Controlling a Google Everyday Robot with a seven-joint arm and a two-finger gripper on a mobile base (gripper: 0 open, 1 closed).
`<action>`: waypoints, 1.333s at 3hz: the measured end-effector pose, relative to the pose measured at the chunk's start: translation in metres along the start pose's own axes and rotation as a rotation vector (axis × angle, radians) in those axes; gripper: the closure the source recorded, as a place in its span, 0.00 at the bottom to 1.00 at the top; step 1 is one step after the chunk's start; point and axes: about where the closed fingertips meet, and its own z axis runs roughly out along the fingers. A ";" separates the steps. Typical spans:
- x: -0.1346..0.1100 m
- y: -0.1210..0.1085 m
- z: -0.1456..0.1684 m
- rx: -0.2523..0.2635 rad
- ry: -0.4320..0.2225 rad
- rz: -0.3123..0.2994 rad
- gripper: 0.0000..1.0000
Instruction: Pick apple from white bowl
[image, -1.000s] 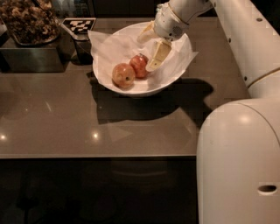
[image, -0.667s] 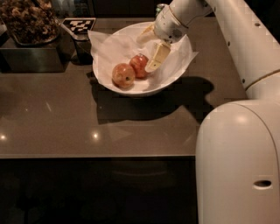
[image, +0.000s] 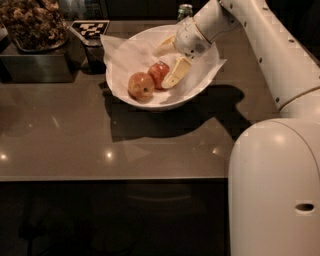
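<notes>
Now the gripper (image: 163, 67) sits a shade lower and further into the white bowl (image: 200, 84) than a second ago. Its jaws are spread apart and hold nothing. The nearer finger (image: 177, 73) lies against the right side of the apple (image: 157, 73), and the other finger is raised behind it, toward the counter's far edge. The apple rests where it was, in the middle of the bowl on the crumpled white paper (image: 118, 48). It touches a paler orange-yellow apple (image: 141, 86) on its left, which has not shifted either. The bowl stands near the far edge of the brown counter (image: 75, 142), about midway along it. The white arm (image: 260, 47) reaches in from the right, above the counter's right end. At the far left corner sits a dark metal bin (image: 35, 64) heaped with something brown and dried — I cannot tell what. A black-and-white marker tag (image: 90, 28) stands between the bin and the bowl. A green bottle top (image: 184, 11) shows just past the far edge, behind the bowl.
</notes>
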 end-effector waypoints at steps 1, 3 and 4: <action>0.001 0.005 0.015 -0.026 -0.042 0.013 0.28; 0.007 0.014 0.033 -0.074 -0.056 0.041 0.32; 0.013 0.017 0.029 -0.076 -0.038 0.052 0.50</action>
